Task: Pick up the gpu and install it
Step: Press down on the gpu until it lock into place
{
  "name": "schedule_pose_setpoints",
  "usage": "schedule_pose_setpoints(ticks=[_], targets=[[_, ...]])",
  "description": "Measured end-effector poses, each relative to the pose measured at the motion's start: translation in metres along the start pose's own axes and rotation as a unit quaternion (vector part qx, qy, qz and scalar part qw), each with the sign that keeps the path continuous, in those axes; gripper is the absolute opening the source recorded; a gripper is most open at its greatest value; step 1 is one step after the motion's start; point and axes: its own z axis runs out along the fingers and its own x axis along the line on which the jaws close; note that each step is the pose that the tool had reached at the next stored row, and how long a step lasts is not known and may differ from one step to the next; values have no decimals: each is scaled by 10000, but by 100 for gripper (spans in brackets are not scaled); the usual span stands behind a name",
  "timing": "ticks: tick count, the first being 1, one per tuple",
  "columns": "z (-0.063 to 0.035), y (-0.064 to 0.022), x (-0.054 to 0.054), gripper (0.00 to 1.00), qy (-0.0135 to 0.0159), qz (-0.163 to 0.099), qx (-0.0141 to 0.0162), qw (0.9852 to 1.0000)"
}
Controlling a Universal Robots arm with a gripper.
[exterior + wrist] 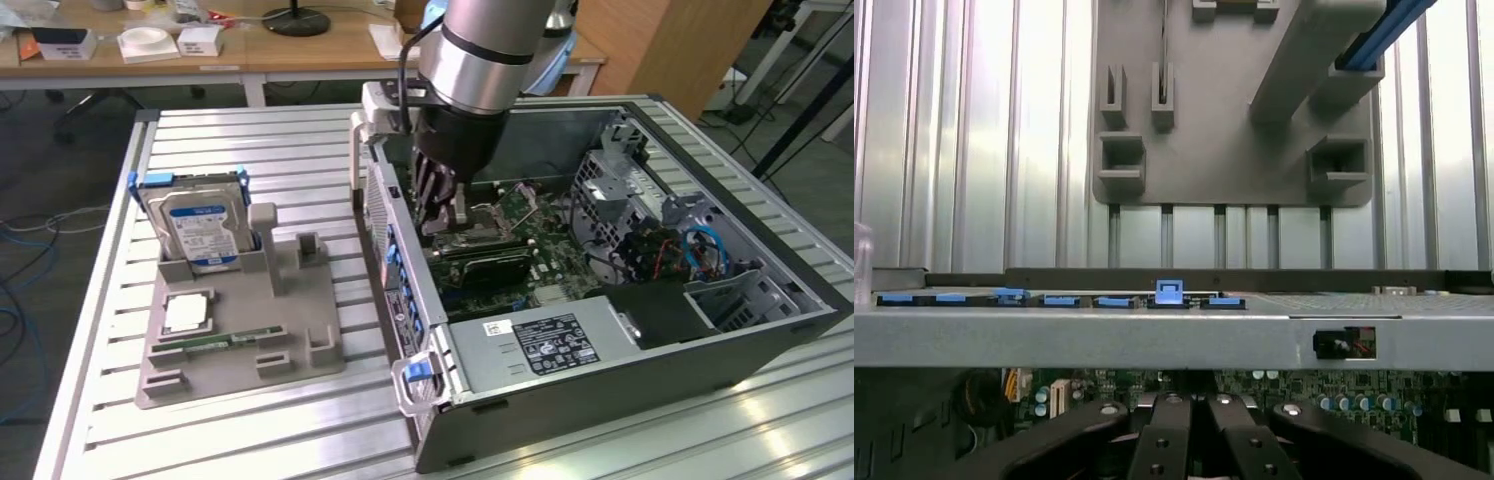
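Observation:
My gripper (441, 222) reaches down into the open computer case (627, 380), just above the motherboard (561, 260). Its fingers are shut. Directly below them the gpu (483, 265), a dark flat card, stands on the board with its top edge at the fingertips. In the wrist view the black fingers (1164, 440) meet closely at my gripper (1194, 425), with the motherboard (1304, 390) behind them. The card itself is hidden there. The case's side rail (1154, 330) with blue clips (1169, 292) crosses that view.
On the exterior view's left a grey parts holder (307, 335) carries a hard drive (200, 225) upright, a square chip (187, 312) and a green memory stick (214, 343). Its tall slot (267, 240) is empty. The power supply (561, 345) and drive cage (627, 190) crowd the case.

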Motion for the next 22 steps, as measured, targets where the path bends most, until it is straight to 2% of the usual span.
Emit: schedule_pose_setpoints(ticks=[11,13,15,17,19,22], targets=[[78,3,0,11,5,0,-14,10000],[65,0,-2,11,-1,-3,-59,10000],[34,3,-3,11,-9,-2,-143,9999],[-16,-8,0,11,6,-3,-237,9997],[-34,-68,-1,11,6,-4,-265,9996],[-51,-189,-3,11,10,-22,-274,9996]])
